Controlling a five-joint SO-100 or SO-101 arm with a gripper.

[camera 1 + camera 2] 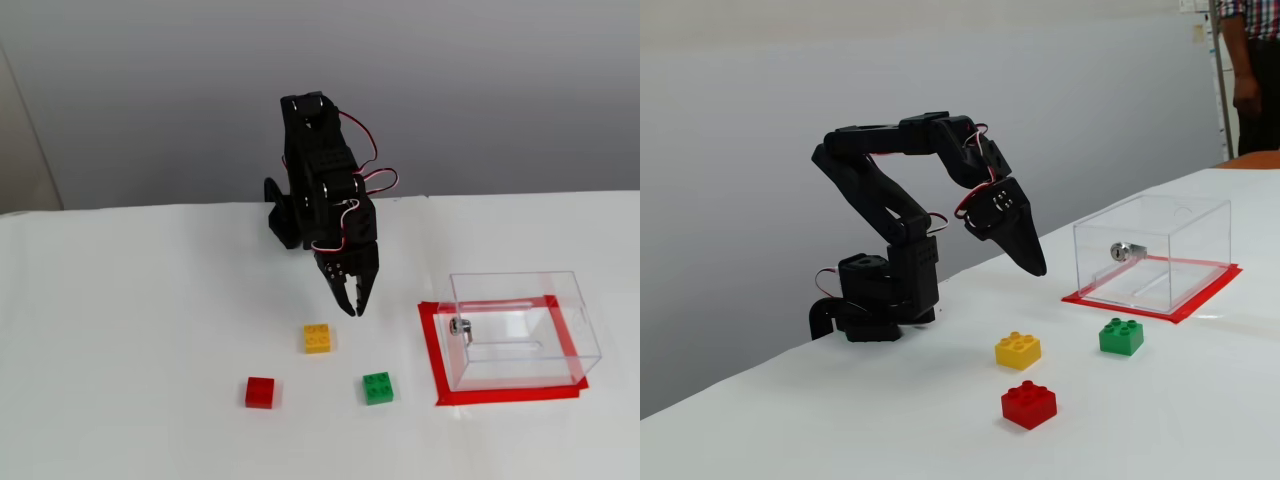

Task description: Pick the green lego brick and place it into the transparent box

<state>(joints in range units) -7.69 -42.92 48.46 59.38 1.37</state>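
Observation:
The green lego brick [378,387] [1121,336] lies on the white table, between the yellow brick and the transparent box [518,329] [1155,251]. The box stands on a red tape frame with a metal knob on its left wall. My black gripper [354,307] [1036,268] hangs in the air, shut with nothing in it, pointing down. It is above and behind the green brick, well apart from it, and to the left of the box.
A yellow brick [318,338] [1018,350] lies just left of the gripper's tip in a fixed view. A red brick [260,392] [1029,404] lies nearer the front. The arm's base [875,300] sits at the back. A person [1250,70] stands at the far right.

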